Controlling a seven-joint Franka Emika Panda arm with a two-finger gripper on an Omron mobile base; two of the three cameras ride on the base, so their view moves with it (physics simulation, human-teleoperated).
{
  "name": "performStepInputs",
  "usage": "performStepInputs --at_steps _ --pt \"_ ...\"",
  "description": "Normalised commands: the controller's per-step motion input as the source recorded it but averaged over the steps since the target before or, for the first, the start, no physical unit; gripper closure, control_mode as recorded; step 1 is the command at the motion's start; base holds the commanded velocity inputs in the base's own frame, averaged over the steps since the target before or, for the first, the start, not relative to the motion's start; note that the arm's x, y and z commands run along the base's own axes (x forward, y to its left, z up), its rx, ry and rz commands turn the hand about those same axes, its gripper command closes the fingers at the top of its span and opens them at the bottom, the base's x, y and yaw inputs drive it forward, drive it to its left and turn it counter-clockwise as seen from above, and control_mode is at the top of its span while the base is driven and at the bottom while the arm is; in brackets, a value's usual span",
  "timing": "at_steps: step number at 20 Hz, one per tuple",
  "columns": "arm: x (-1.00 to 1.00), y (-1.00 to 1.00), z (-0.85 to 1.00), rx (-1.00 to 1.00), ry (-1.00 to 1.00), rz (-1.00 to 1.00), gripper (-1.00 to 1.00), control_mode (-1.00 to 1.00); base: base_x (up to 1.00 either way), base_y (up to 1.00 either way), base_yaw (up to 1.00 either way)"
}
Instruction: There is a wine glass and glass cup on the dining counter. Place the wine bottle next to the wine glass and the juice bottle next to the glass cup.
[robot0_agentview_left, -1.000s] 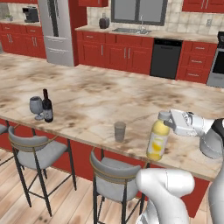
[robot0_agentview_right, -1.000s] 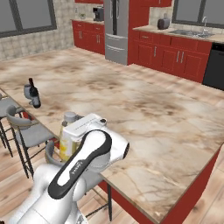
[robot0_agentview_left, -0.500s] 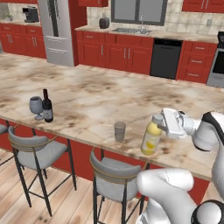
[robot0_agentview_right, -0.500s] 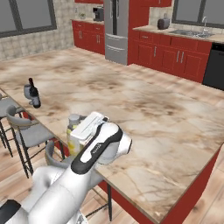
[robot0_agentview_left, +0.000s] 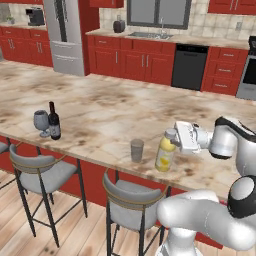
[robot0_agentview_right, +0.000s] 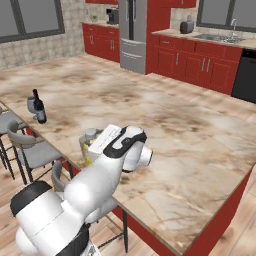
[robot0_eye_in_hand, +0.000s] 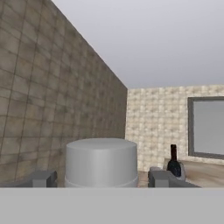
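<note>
Gripping: my hand pinches the juice bottle at its top. In the hand view one finger sits at 9 o'clock of the grey cap and the other at 3 o'clock.
Hand pose: I see it lying level over the near edge of the bench in the left base view, reaching toward 9 o'clock.
Juice bottle: it is leaning a little, with its base low at the bench near the front edge. I cannot tell from here whether the base touches the stone. In the right base view I see it just past the white wrist.
Glass cup: upright on the bench at 9 o'clock of the juice bottle, just beside it with a gap between them.
Wine bottle: upright well off toward 9 o'clock along the same front edge. In the hand view I see it far off, at 3 o'clock of the cap.
Wine glass: at 9 o'clock of the wine bottle, right beside it.
Stools: one sits below the glass cup, another below the wine pair.
</note>
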Motion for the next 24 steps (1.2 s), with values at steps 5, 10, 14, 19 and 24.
performStepInputs --at_steps 5,10,14,19,24 --pt "0.60 -0.03 -0.19 0.00 0.01 0.02 1.00 -1.00 0.00 0.00 0.00" --pt "0.46 0.02 -0.34 -0.03 0.00 0.03 1.00 -1.00 0.00 0.00 0.00" --pt "0.43 0.03 -0.37 -0.05 0.00 0.00 1.00 -1.00 0.00 0.00 0.00" --pt "0.47 0.00 -0.27 -0.01 0.00 0.00 1.00 -1.00 0.00 0.00 0.00" --pt "0.45 0.00 -0.15 0.00 0.00 0.00 1.00 -1.00 0.00 0.00 0.00"
